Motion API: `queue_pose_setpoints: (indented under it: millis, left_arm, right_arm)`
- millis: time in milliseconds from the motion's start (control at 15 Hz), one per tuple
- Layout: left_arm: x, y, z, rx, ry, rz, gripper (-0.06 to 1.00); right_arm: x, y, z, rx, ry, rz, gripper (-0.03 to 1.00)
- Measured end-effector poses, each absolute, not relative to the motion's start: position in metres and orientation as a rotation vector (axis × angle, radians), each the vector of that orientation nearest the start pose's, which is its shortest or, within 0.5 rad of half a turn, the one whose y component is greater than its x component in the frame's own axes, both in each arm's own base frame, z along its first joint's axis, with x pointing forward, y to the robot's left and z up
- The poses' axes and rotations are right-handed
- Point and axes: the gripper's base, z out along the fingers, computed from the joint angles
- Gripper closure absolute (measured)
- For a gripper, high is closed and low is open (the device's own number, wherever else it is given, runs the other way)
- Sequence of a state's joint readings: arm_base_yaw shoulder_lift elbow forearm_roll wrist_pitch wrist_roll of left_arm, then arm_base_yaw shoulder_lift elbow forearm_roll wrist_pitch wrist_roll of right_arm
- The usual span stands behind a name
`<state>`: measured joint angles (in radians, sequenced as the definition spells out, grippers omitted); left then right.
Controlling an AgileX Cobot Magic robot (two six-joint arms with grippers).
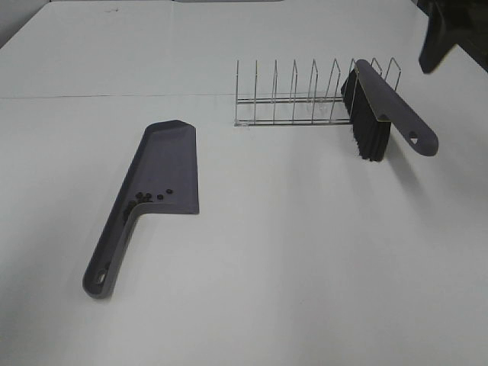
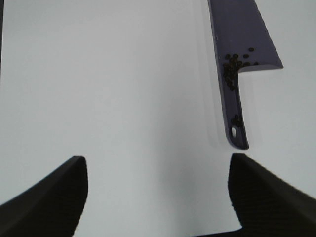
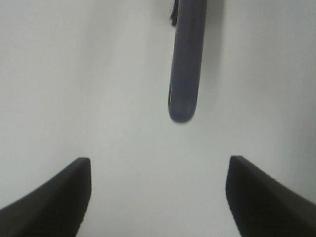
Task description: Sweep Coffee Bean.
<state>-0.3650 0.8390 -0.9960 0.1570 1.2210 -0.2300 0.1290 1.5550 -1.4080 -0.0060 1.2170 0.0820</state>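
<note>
The grey-purple dustpan (image 1: 164, 179) lies flat on the white table, handle toward the front. Several tiny dark coffee beans (image 1: 145, 198) lie in the pan near where the handle starts; they also show in the left wrist view (image 2: 232, 66), with a few down the handle. The brush (image 1: 381, 110) with black bristles rests in the right end of the wire rack (image 1: 293, 99). My left gripper (image 2: 158, 197) is open and empty, back from the dustpan handle (image 2: 236, 123). My right gripper (image 3: 158, 197) is open and empty, back from the brush handle tip (image 3: 185, 74). Part of the right arm (image 1: 446, 30) shows at the top right.
The wire rack stands at the back centre with several upright dividers. The white table (image 1: 305, 252) stretches wide around the dustpan and in front of the rack.
</note>
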Motion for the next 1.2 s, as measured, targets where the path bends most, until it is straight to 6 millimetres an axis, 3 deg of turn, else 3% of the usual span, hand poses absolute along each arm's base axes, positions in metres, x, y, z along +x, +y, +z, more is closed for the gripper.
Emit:
queue_pose_setpoints:
  millis: [133, 200, 533, 800, 1200]
  left_arm:
    - [0.091, -0.02, 0.344, 0.146, 2.507, -0.045, 0.23]
    - [0.062, -0.009, 0.323, 0.132, 2.465, -0.064, 0.23]
    - [0.016, 0.007, 0.309, 0.141, 2.282, -0.139, 0.23]
    - [0.009, 0.005, 0.289, 0.249, 2.209, -0.154, 0.23]
    - [0.013, -0.012, 0.278, 0.461, 2.146, -0.279, 0.23]
  right_arm:
    - [0.263, 0.034, 0.313, -0.086, 2.899, 0.027, 0.33]
    - [0.217, 0.028, 0.304, -0.089, 2.917, 0.032, 0.33]
    - [0.128, 0.018, 0.277, -0.083, 2.886, 0.058, 0.33]
    - [0.073, 0.011, 0.266, -0.096, 2.562, 0.093, 0.33]
    - [0.011, 0.01, 0.279, -0.216, 2.146, 0.16, 0.33]
